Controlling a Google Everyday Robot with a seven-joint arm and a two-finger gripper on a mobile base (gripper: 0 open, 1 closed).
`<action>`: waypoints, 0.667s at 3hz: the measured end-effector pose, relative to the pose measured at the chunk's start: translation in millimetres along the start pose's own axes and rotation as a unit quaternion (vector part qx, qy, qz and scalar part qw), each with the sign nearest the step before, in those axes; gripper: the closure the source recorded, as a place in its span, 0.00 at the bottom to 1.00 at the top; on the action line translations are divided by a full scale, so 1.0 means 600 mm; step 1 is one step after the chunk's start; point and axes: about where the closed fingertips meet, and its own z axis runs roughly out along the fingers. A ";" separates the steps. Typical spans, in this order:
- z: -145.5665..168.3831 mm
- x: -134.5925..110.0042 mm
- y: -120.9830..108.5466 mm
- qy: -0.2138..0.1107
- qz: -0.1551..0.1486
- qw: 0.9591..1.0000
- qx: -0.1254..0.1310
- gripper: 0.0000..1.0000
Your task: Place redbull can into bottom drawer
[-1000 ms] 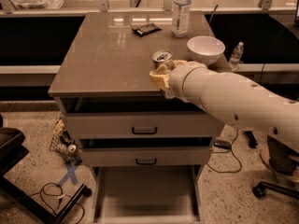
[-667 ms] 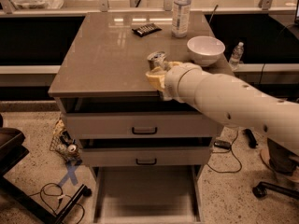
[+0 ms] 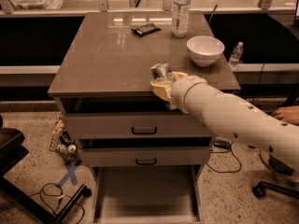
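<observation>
The redbull can (image 3: 160, 71) is silver with a shiny top. It is tilted and held at the front edge of the brown cabinet top (image 3: 107, 55). My gripper (image 3: 162, 84), with pale yellow fingers, is shut on the can's lower part, which is hidden. My white arm reaches in from the lower right. The bottom drawer (image 3: 145, 197) is pulled open near the floor, below the gripper, and its pale flat floor is bare.
A water bottle (image 3: 180, 9), a white bowl (image 3: 205, 50) and a black packet (image 3: 146, 29) stand on the top. Two drawers with black handles (image 3: 144, 130) are under it. Cans and cables (image 3: 65, 148) lie on the floor at left. A chair base (image 3: 271, 188) is at right.
My gripper has lowered the can at the front edge of the cabinet top, and the can now tilts.
</observation>
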 end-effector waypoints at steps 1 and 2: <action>0.002 -0.014 0.000 -0.001 -0.004 1.000 -0.004 1.00; -0.014 -0.053 -0.005 -0.015 -0.016 1.000 -0.016 1.00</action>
